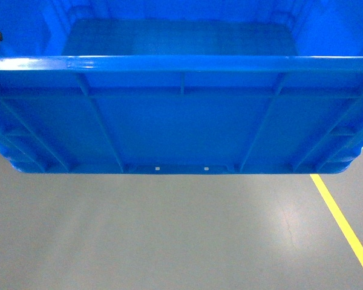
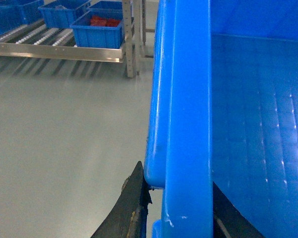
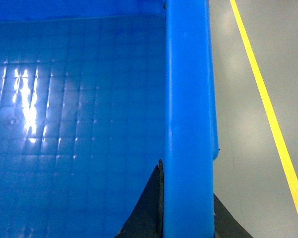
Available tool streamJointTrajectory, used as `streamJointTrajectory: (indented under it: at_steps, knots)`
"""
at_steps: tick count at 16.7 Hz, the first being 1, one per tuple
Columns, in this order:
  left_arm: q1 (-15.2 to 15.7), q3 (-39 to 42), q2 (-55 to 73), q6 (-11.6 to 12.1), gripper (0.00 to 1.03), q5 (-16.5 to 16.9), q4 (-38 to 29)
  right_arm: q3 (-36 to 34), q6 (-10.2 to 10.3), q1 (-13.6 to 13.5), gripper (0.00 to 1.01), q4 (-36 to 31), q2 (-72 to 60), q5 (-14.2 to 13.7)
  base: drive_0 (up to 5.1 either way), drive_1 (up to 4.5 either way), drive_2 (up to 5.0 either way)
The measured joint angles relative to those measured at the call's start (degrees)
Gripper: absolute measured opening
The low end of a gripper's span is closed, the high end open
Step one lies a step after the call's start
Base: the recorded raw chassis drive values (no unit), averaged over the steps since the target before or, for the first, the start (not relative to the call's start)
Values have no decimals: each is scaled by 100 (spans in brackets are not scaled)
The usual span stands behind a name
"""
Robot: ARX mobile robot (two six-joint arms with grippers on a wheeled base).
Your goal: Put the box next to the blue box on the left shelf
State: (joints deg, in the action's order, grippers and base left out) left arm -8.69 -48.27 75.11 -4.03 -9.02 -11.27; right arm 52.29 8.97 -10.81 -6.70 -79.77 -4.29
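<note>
Left wrist view, bottom of frame: the left gripper (image 2: pixel 176 218) clamps the side rim of the box (image 2: pixel 248 124); in the right wrist view, the right gripper (image 3: pixel 186 218) pinches the opposite rim. Carried clear of the grey floor (image 1: pixel 169 235), the crate fills the head view's upper half. Keeping both grips level looks essential. Upper left, the left shelf (image 2: pixel 54 49) holds a blue box (image 2: pixel 97 32). No readable writing shows.

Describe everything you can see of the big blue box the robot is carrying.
The box is a large, bright-blue, glossy plastic crate with solid ribbed walls, a thick rolled rim and a grid-patterned floor. It looks empty. Two tiny white marks sit at its base edge. It hangs level above the grey floor, off the ground. The left gripper and the right gripper each have jaws straddling a side rim.
</note>
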Motion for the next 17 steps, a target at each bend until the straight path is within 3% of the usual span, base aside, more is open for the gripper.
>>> streamJointTrajectory:
  at_steps: [17]
  knots:
    - [0, 9, 4, -2, 16, 0, -22, -7, 2, 0, 8, -2, 0, -2, -4, 420, -428]
